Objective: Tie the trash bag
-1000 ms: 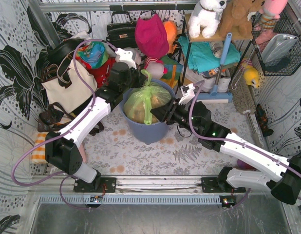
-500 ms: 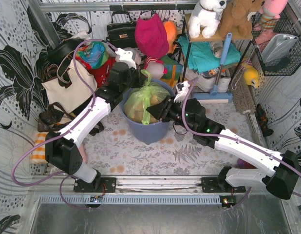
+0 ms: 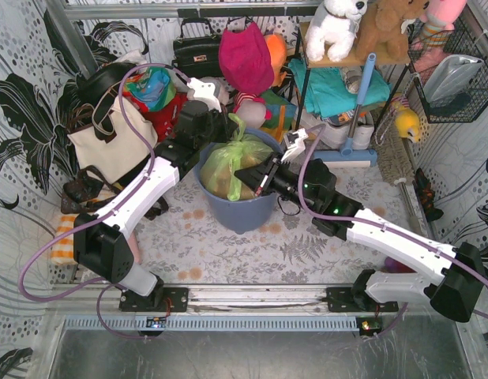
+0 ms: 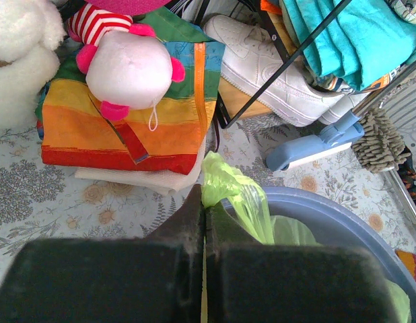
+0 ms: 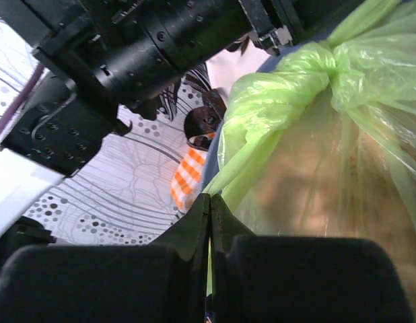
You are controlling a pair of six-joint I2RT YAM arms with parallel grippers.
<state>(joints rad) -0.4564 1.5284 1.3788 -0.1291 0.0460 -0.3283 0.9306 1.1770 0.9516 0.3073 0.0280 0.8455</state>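
Currently mid-tie: left pincer (image 4: 204, 225) and right pincer (image 5: 211, 212) each pinch a tail of the trash bag (image 3: 227, 167); knot (image 5: 322, 59) gathered, seemingly not yet cinched.

trash bag (image 3: 227, 164): lower part hidden by blue bin (image 3: 244, 215) wall; cut off at right edge in right wrist view | blue bin: cropped right and bottom in left wrist view | left gripper (image 4: 204, 208): near body blurred; fingertips not resolved from above

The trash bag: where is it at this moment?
In the top view the trash bag sits inside the blue-grey bin at centre, between the left gripper and the right gripper, each shut on a strip of its plastic.
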